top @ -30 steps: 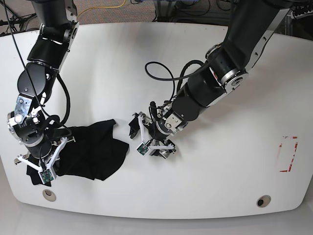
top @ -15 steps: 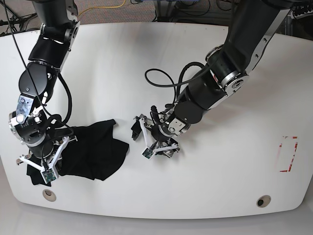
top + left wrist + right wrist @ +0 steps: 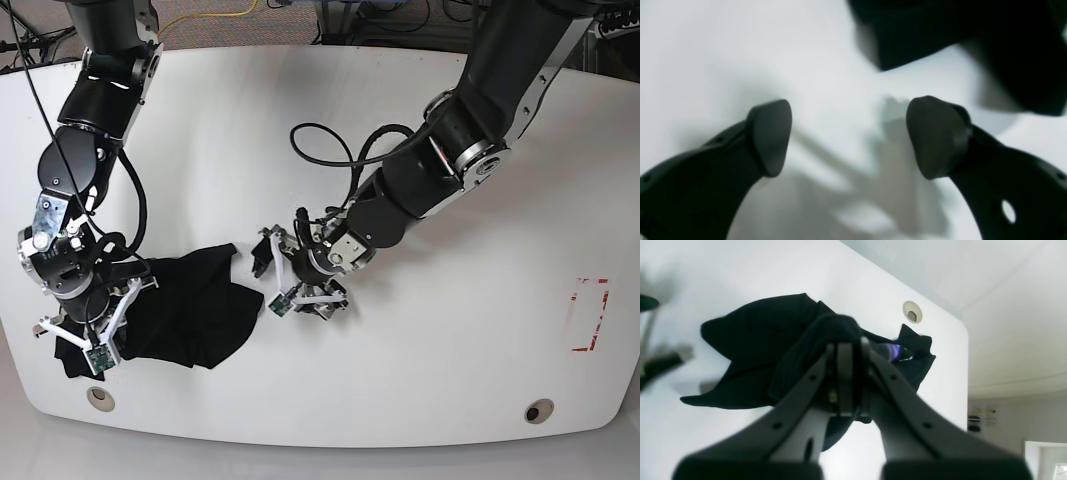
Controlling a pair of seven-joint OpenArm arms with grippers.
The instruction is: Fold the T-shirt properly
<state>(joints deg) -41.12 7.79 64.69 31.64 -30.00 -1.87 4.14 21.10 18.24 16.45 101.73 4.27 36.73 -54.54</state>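
The black T-shirt lies crumpled on the white table at the front left. My right gripper is shut on a raised fold of the T-shirt; in the base view this right gripper sits over the cloth's left end. My left gripper hovers open just right of the shirt's right edge, apart from it. In the left wrist view the left gripper has bare table between its fingertips, and the T-shirt fills the upper right.
A round hole in the table lies beyond the shirt, near the front left corner; a second hole is at the front right. A red outlined mark is at the right. A black cable loop hangs from the left arm.
My left gripper has shifted a little to the left, closer to the shirt's right edge, still open. The right gripper keeps its hold and has barely moved.
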